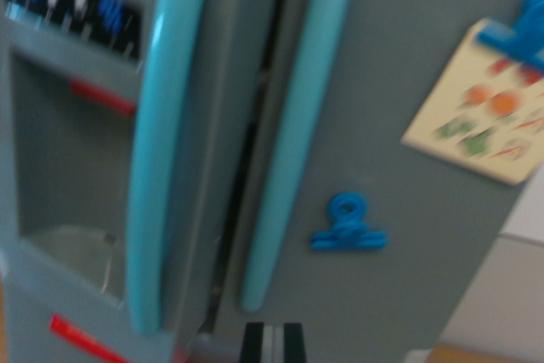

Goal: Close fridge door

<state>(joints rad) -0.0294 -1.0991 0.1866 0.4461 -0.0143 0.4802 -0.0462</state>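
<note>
the wrist view is blurred and shows a grey toy fridge from very close, filling almost the whole picture. it has two doors side by side, each with a long light blue handle: the left handle on the door with the water dispenser, and the right handle on the door that carries a blue clip and a paper with food pictures under a second clip. between the two doors runs a dark gap, and the left door seems to stand a little forward of the right one, so i judge that one door is almost shut but not fully pressed in; which door is the one left ajar i cannot tell for sure. of the gripper only a small dark and white part shows at the bottom edge, just below the gap, and i cannot tell if it is wide or narrow; it holds nothing that i can see. so most of the closing looks done, and what is left is probably a last push until the gap disappears.
</note>
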